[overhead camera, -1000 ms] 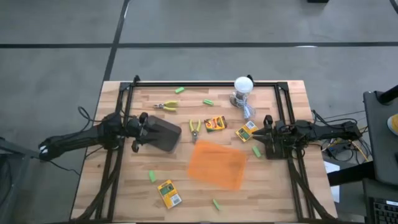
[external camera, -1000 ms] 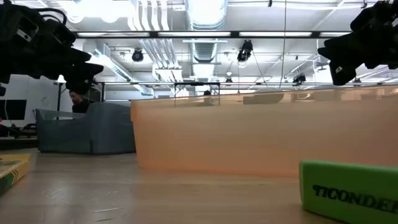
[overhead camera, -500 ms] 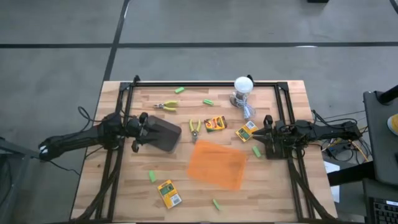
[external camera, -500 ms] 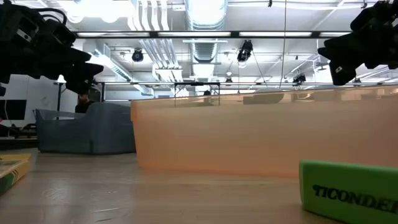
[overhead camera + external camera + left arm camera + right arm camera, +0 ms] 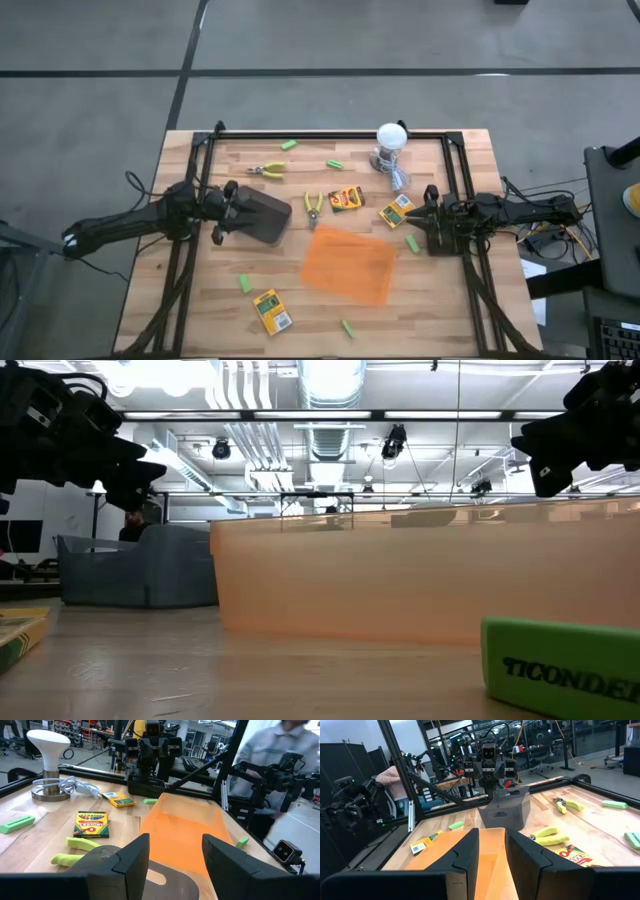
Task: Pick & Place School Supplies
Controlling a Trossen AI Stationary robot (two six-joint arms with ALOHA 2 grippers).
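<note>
Both grippers hover above the table and hold nothing. My left gripper (image 5: 251, 218) (image 5: 172, 855) stands open at the left, pointing toward the orange tray (image 5: 349, 265). My right gripper (image 5: 410, 222) (image 5: 492, 851) faces it from the right with a narrow gap between its fingers. The school supplies lie flat on the wood. One crayon box (image 5: 347, 198) and green-handled pliers (image 5: 313, 207) lie just beyond the tray. Another box (image 5: 397, 211) is near my right gripper, and a third (image 5: 270, 311) is near the front. Yellow-handled pliers (image 5: 268, 170) and several green erasers (image 5: 335, 164) are scattered about.
A white lamp (image 5: 391, 140) with a coiled cable stands at the far edge. A black frame (image 5: 330, 134) runs around the table. In the low view the tray wall (image 5: 400, 580) fills the middle, with an eraser (image 5: 560, 660) close in front. A person shows beyond the table (image 5: 270, 755).
</note>
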